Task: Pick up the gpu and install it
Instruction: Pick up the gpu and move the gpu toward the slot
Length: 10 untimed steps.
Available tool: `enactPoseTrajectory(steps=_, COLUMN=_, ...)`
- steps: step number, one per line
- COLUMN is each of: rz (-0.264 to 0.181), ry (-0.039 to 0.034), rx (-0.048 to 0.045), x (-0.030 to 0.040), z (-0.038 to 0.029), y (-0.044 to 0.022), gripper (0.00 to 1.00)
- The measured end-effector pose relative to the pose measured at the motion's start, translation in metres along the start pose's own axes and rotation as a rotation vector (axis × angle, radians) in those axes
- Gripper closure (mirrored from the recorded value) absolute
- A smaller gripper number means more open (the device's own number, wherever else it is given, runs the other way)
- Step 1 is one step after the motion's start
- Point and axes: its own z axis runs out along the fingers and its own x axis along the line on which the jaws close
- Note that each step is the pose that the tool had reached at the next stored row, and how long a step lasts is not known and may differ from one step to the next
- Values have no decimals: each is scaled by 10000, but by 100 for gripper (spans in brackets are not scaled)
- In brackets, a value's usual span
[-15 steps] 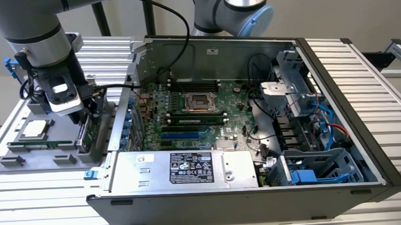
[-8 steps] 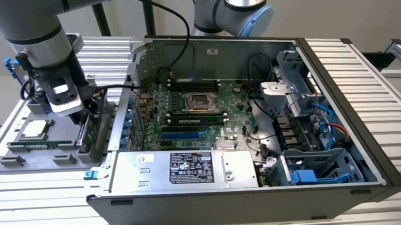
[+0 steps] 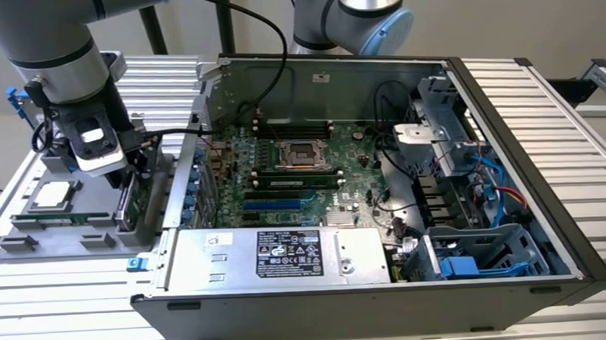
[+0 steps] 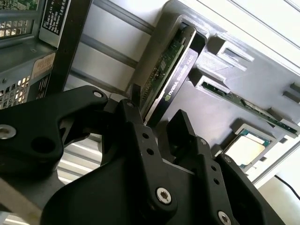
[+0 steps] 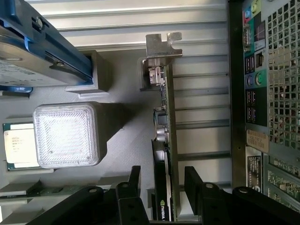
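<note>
The gpu [image 3: 130, 208] stands on edge in a slot of the grey parts tray [image 3: 43, 251], at the exterior view's left, outside the computer case [image 3: 503, 118]. Both wrist views show its green board and black shroud edge-on: gpu [image 5: 165, 140], gpu [image 4: 171, 75]. Its metal bracket [image 5: 161, 47] is at the end away from the exterior camera. My gripper [image 3: 130, 167] hangs right over the card. The gripper [image 5: 164, 183] is open, one black finger on each side of the card with small gaps; it straddles the card the same way in the second wrist view, gripper [image 4: 157, 110].
The open case holds the motherboard [image 3: 293, 170] and a power supply [image 3: 276, 254]; its rear panel [image 5: 267, 93] is close beside the card. On the tray lie a processor [image 3: 52, 195], a memory stick [image 3: 63, 218] and a blue-framed hard drive [image 5: 33, 47].
</note>
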Motion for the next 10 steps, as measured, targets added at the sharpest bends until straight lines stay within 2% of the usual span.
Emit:
enactPoseTrajectory(steps=2, rz=0, ry=-1, rx=-1, x=0, z=1, y=0, gripper=0)
enactPoseTrajectory(steps=3, rz=0, ry=-1, rx=0, x=0, z=1, y=0, gripper=100)
enactPoseTrajectory(steps=10, rz=0, ry=-1, rx=0, x=0, z=3, y=0, gripper=100)
